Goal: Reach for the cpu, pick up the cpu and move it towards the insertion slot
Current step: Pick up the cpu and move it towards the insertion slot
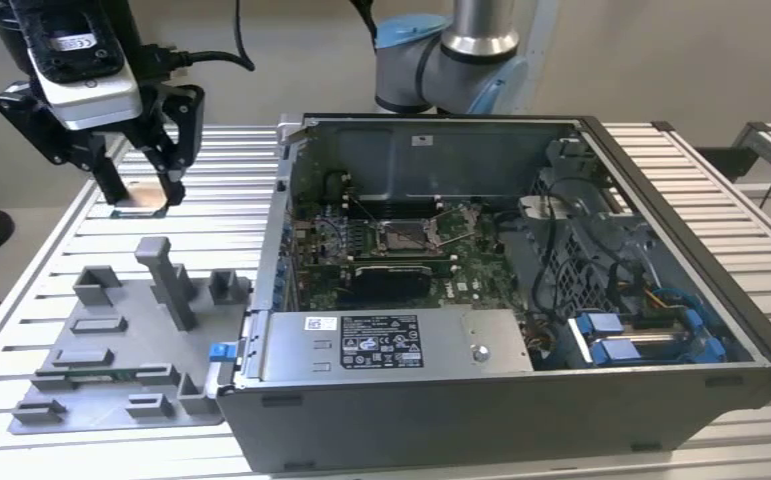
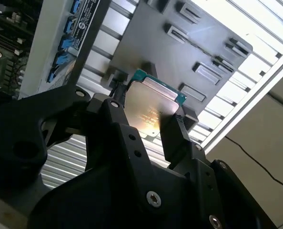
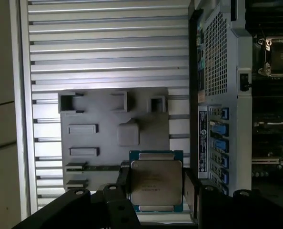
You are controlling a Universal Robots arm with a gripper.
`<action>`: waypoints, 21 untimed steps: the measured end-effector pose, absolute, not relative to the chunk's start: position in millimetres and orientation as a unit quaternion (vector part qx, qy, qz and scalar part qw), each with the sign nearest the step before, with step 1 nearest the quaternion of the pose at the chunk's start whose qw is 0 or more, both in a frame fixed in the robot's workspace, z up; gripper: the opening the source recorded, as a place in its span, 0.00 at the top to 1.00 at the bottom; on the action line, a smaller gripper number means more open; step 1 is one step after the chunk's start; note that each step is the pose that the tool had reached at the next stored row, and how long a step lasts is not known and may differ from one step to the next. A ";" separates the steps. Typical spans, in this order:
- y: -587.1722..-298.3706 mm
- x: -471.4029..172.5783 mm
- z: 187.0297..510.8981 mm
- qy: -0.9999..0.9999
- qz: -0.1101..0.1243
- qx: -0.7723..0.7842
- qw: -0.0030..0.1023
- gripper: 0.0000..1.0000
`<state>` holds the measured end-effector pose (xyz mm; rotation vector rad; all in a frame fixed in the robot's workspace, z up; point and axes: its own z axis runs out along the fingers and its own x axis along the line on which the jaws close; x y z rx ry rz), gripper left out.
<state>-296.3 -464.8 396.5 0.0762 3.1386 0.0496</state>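
Now the claw (image 1: 141,190) hangs fingers-down over the table (image 1: 225,175), clamped on the cpu (image 1: 142,198), well outside the computer case (image 1: 519,400) holding the insertion slot (image 1: 403,237).

Open air all round gripper (image 1: 142,190), cpu (image 1: 142,203) pinched in it, high over bare table (image 1: 225,170) slats. Beneath and nearer in the exterior view: tray (image 1: 105,420) with tall post (image 1: 169,285) and low blocks (image 1: 96,323), below it. To the exterior view's right: case (image 1: 492,420), side wall (image 1: 282,220) upright between gripper and slot (image 1: 403,237). Case open on top; free way down onto slot. Near slot on near side, metal box (image 1: 385,345); cables (image 1: 579,195) crowding the exterior view's right. Behind case, arm base (image 1: 452,50).
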 end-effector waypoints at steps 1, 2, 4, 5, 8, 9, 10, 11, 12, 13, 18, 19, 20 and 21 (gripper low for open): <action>-464.8 -294.5 396.5 1.000 0.016 0.024 0.001 1.00; -464.8 -292.6 396.5 1.000 0.016 0.024 0.001 1.00; -464.8 -288.6 396.5 1.000 0.016 0.024 0.001 1.00; -464.8 -286.8 396.4 1.000 0.016 0.024 0.001 1.00; -464.8 -281.3 396.5 1.000 0.016 0.024 0.001 1.00; -464.8 -279.6 396.4 1.000 0.016 0.024 0.001 1.00; -464.8 -277.7 396.5 1.000 0.016 0.024 0.001 1.00; -464.8 -275.8 396.4 1.000 0.016 0.024 0.001 1.00; -464.8 -274.0 396.5 1.000 0.016 0.024 0.001 1.00; -464.8 -272.1 396.5 1.000 0.016 0.024 0.001 1.00; -464.8 -262.9 396.5 1.000 0.016 0.024 0.001 1.00; -464.8 -261.0 396.5 1.000 0.016 0.024 0.001 1.00; -464.8 -259.1 396.4 1.000 0.016 0.024 0.001 1.00; -464.8 -257.2 396.4 1.000 0.016 0.024 0.001 1.00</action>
